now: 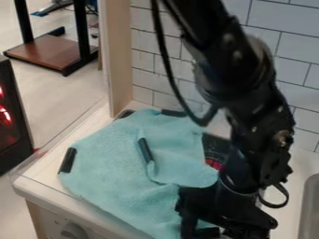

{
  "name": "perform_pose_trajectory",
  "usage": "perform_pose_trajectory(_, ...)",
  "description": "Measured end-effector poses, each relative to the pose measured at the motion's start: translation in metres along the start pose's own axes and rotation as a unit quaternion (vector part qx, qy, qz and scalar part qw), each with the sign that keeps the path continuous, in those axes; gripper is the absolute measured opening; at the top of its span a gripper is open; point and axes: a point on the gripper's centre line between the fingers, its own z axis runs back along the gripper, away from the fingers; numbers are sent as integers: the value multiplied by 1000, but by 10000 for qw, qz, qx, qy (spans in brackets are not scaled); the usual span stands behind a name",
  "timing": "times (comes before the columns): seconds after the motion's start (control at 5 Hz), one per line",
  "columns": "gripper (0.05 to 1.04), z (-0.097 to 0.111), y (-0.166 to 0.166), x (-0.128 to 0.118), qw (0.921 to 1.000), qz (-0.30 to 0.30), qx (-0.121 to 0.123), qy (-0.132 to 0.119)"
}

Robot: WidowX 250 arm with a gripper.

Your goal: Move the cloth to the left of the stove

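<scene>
Turquoise cloth [106,186], spread right across the stove [215,145] beside my end effector [199,226]! I'm right at the cloth's near edge, folks, and my fingers are apart, but whether they're clamped on fabric, I can't tell from here.

Teal cloth [115,175] rumpled across stove [215,145]

Far side — wall [283,44] of pale tiles, dark joints. Light wooden post [118,56] upright at its left end. Far left — pale floor [68,93], black-framed stand [53,52] with brown wooden base. Left, black cabinet [14,126], red glow [5,114] inside. Pale worktop [38,177], rounded near-left corner.
</scene>
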Motion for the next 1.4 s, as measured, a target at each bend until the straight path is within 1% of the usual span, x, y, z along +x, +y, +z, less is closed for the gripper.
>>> perform_pose_trajectory(0.2, 941, -11, -3, 3, 9999, -59, 103, 77)
perform_pose_trajectory(0.4, 665, -13, -1, 5, 9998, -28, 192, 31)
perform_pose_trajectory(0.6, 417, -11, 0, 8, 9997, 12, 250, -28)
perform_pose_trajectory(0.8, 225, -11, 2, 9, 9995, 52, 309, -67)
perform_pose_trajectory(1.0, 101, -10, 5, 10, 9993, 70, 368, -77)
perform_pose_trajectory(1.2, 50, 0, 6, 12, 9992, 108, 349, -189)
perform_pose_trajectory(1.4, 49, 21, 8, 14, 9992, 25, 218, -329)
